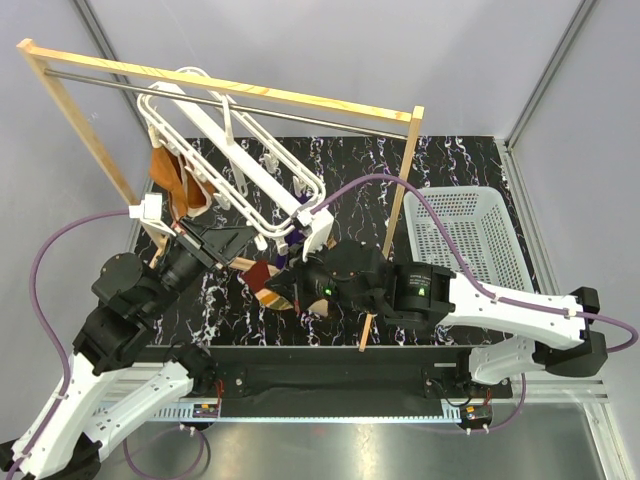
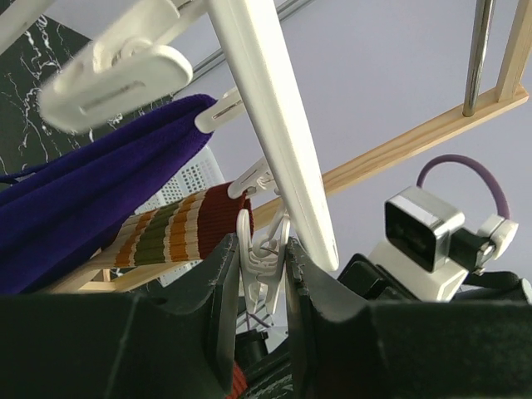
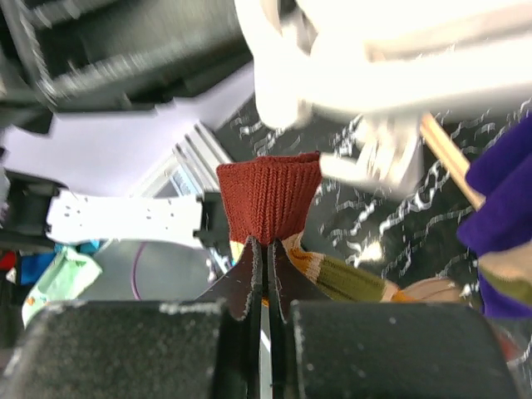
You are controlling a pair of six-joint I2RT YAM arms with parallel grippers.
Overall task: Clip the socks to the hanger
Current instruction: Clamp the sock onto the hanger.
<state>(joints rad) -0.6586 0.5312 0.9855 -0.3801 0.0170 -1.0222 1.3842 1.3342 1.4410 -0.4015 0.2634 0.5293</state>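
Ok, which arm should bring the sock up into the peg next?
Right arm: its jaws are shut on the maroon cuff of the sock, held upright below the hanger. The left arm is busy, its jaws squeezing a peg, so it should probably just hold that.

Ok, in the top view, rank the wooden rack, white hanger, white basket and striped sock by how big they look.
1. wooden rack
2. white hanger, raised nearer the camera, so its lead over the basket is unsure
3. white basket
4. striped sock, partly hidden
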